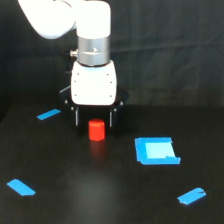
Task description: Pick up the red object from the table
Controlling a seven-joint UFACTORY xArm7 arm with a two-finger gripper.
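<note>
The arm's upper part is cut off; the gripper [93, 121] stands wide around the red object [96, 130] on the table [100, 190], fingers not visibly touching it.

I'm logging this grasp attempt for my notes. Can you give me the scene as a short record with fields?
arm: white, reaching down from above
hand: open, one finger on each side of the red cylinder
red cylinder: upright; lifted or resting, unclear
table: black, glossy
blue square: flat, toward the exterior view's right of the cylinder
blue tape strip: one of three
</note>
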